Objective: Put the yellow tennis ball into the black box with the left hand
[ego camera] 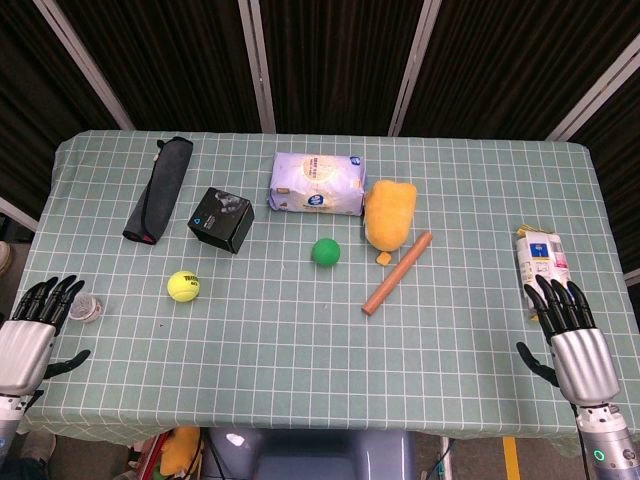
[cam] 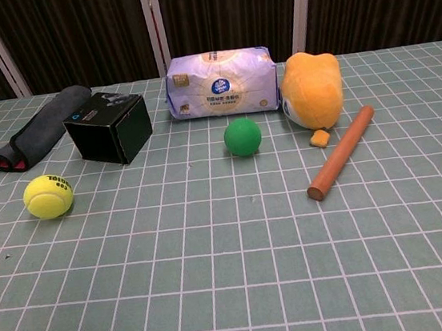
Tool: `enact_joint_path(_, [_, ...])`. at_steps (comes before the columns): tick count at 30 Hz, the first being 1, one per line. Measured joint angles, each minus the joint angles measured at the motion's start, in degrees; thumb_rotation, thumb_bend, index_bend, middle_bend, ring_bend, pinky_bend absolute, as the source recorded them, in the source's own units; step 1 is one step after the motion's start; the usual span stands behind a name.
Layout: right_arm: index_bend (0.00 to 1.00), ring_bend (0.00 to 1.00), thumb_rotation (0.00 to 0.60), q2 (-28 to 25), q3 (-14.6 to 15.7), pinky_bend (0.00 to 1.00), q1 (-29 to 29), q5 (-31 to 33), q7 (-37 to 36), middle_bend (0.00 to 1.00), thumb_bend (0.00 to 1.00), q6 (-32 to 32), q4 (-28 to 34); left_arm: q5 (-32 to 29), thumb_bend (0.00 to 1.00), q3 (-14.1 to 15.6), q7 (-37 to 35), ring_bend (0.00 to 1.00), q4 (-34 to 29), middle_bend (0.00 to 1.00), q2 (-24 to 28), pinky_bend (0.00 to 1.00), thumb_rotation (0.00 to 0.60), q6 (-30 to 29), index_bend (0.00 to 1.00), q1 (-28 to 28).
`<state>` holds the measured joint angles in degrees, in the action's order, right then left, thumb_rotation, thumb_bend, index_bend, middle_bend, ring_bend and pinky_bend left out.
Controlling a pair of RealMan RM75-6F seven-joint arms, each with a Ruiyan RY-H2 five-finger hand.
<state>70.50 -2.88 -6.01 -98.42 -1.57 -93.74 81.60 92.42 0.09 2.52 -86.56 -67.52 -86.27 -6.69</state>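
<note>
The yellow tennis ball (ego camera: 183, 286) (cam: 48, 195) lies on the green checked tablecloth, left of centre. The black box (ego camera: 222, 219) (cam: 110, 127) stands just behind it and a little to its right. My left hand (ego camera: 32, 328) hovers over the table's front left corner, well left of the ball, fingers spread and holding nothing. My right hand (ego camera: 570, 332) hovers over the front right edge, fingers also apart and empty. Neither hand shows in the chest view.
A green ball (ego camera: 325, 251), a wooden rolling pin (ego camera: 397, 272), a yellow plush toy (ego camera: 389, 213) and a tissue pack (ego camera: 318, 184) lie mid-table. A dark rolled pouch (ego camera: 159, 190) lies back left. A small clear cup (ego camera: 88, 308) sits by my left hand, a carton (ego camera: 540, 262) by my right.
</note>
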Motion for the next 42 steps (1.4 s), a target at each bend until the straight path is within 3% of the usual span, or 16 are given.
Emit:
enact_joint_path(8, [0.00,0.00,0.600,0.85,0.36,0.00,-0.11,0.61,-0.73,0.00,0.31,0.89,-1.81,-2.07,0.04,-0.59,3.85,0.01,-0.48,0.06,-0.49,0.09,0.600,0.69,0.00,0.05])
enact_joint_path(9, [0.00,0.00,0.600,0.67,0.39,0.00,-0.07,1.10,-0.58,0.00,0.31,1.34,-1.46,-2.28,0.04,-0.70,4.56,0.02,-0.44,0.10,-0.83,0.11,0.600,0.81,0.03,-0.01])
enact_joint_path(13, [0.00,0.00,0.600,-0.26,0.40,0.00,-0.04,2.22,0.25,0.00,0.31,2.42,0.62,-1.58,0.08,-0.37,4.39,0.20,-0.16,0.41,-1.67,0.29,0.600,2.09,0.33,-0.77])
enact_joint_path(18, [0.00,0.00,0.600,-0.57,0.19,0.00,-0.13,2.68,0.60,0.00,0.31,2.66,1.21,-0.19,0.23,-0.10,4.44,0.33,3.33,0.57,-3.68,0.42,0.600,3.38,0.46,-1.92])
enact_joint_path(26, [0.00,0.00,0.600,-0.83,0.10,0.00,0.26,3.33,0.09,0.00,0.31,2.24,1.14,1.75,0.42,1.91,3.00,0.44,14.88,0.67,-9.49,0.50,0.600,7.17,0.56,-3.81])
enact_joint_path(34, [0.00,0.00,0.600,-0.98,0.63,0.00,-0.07,3.05,0.89,0.00,0.31,3.36,1.59,3.74,0.42,3.74,-0.47,0.44,21.64,0.68,-14.04,0.50,0.600,11.53,0.57,-6.56])
enact_joint_path(42, [0.00,0.00,0.600,-1.35,0.70,0.00,-0.32,3.56,1.01,0.00,0.31,4.27,2.15,4.72,0.42,3.76,-5.85,0.45,26.32,0.68,-18.46,0.49,0.600,14.67,0.58,-10.06])
